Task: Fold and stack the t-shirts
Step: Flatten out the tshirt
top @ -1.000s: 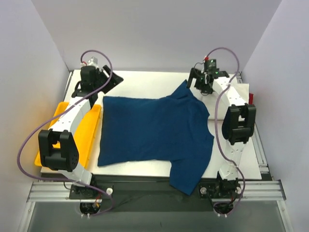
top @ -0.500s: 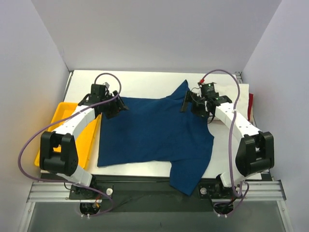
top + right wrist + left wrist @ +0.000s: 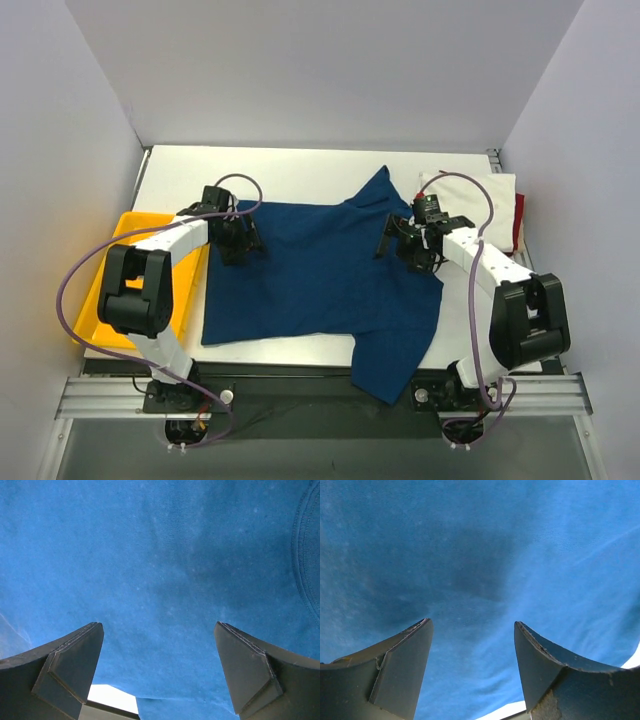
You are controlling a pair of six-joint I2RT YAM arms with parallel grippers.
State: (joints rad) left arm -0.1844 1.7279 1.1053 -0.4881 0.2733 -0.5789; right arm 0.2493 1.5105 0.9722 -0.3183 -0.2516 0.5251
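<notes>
One yellow tray (image 3: 186,285) — beside the navy t-shirt (image 3: 320,285).

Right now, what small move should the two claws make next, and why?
Probably lower both and pinch the cloth. The left gripper and right gripper are open over the spread navy t-shirt, one near each side, holding nothing, so a grip likely comes before any fold.
</notes>
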